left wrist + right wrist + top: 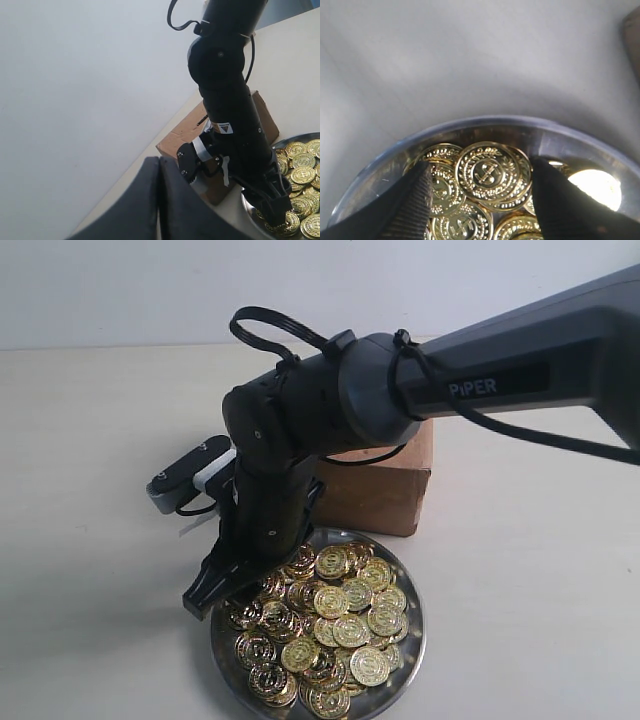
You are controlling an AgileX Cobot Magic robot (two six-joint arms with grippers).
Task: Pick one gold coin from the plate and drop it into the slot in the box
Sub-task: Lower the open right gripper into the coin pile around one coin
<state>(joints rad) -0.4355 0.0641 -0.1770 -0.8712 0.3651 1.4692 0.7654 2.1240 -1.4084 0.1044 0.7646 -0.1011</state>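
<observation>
Right gripper fingers stand apart, straddling one gold coin at ten o'clock in the plate; the box stands at twelve on the desk. Light, stiff and slippery, the coin likely wants pinching across its edges. Fingers of the left gripper rest together

The plate sits on the table at the near edge of the exterior view, a little right of centre. The box stands just behind the plate's far rim. A heap of coins lies in the plate. The right arm comes in from the right, passes above the box and bends down. It puts the right gripper at the plate's left rim, low over the heap. In the right wrist view one coin lies on top of others, near the rim and between the gripper's spread fingers. It may touch one finger, though this is hard to tell.
</observation>
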